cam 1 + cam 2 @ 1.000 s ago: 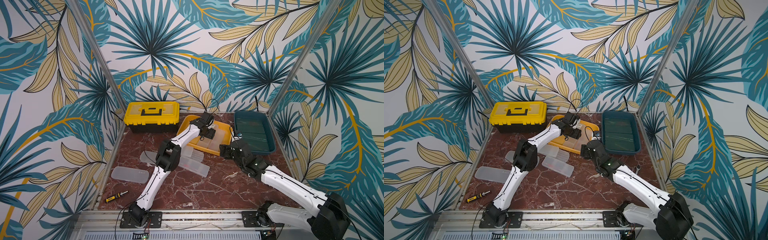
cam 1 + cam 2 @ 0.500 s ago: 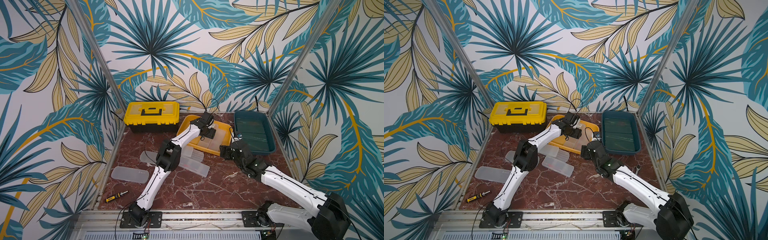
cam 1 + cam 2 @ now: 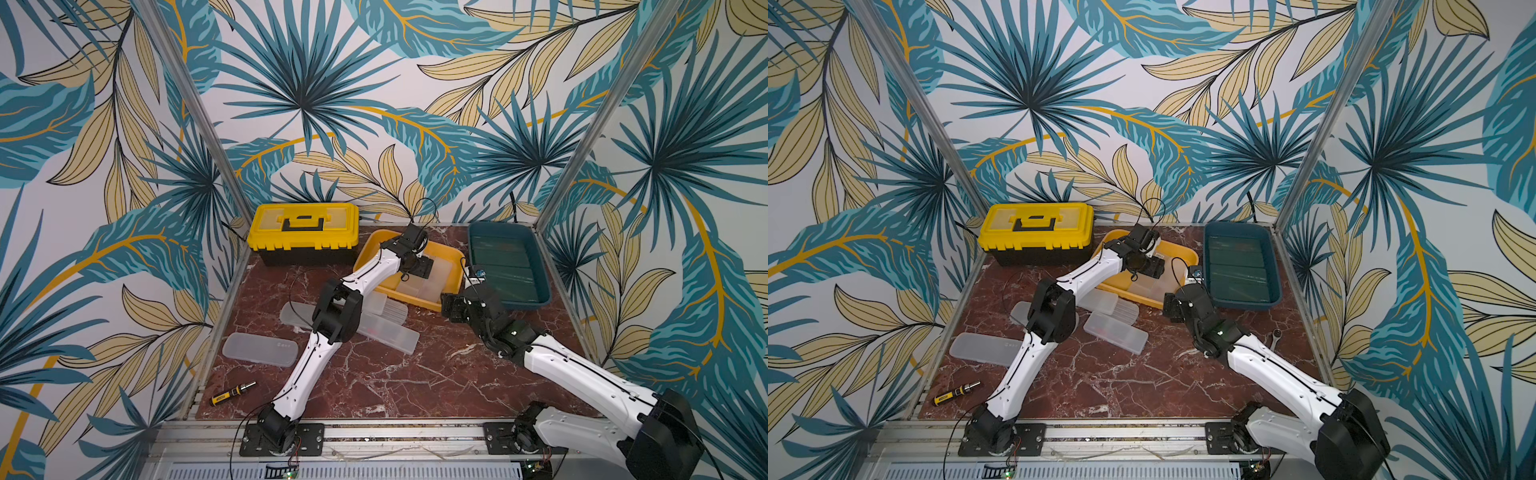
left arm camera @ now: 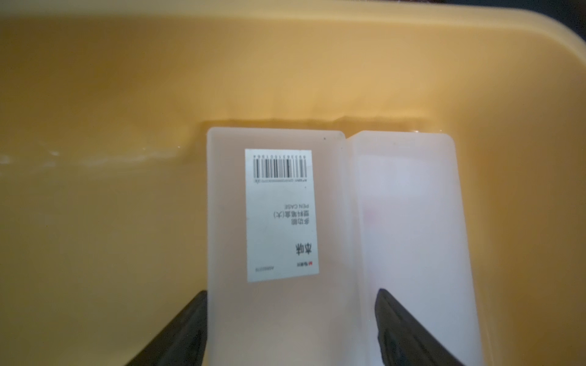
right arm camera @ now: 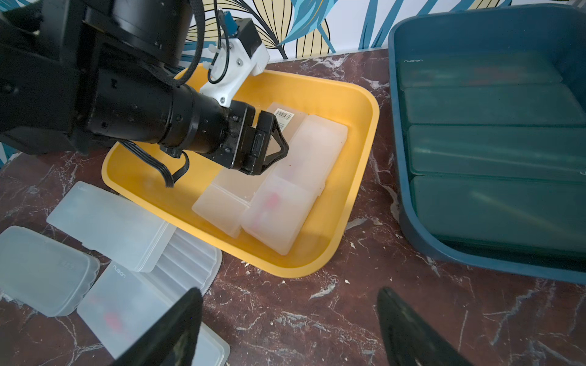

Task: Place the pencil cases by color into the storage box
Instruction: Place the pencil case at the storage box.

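In both top views the left hand hung over the yellow tray, which held frosted white pencil cases. Just beside it, the blue tray held dark green pencil cases lying flat. Several loose frosted cases lay on the desk near the yellow tray's front. The right hand hovered by that tray's near corner.

In the left wrist view, a stickered case, frosted with a white barcode label, lay flat on the yellow tray's floor. Its long side touched a plain frosted case. The left hand's fingers stood spread wider than the stickered case, gripping nothing.

In the right wrist view, four dark green pencil cases lay side by side and covered the blue tray's floor. The frosted cases in the yellow tray showed faint red through their walls. The right hand was wide open and empty above bare desk.
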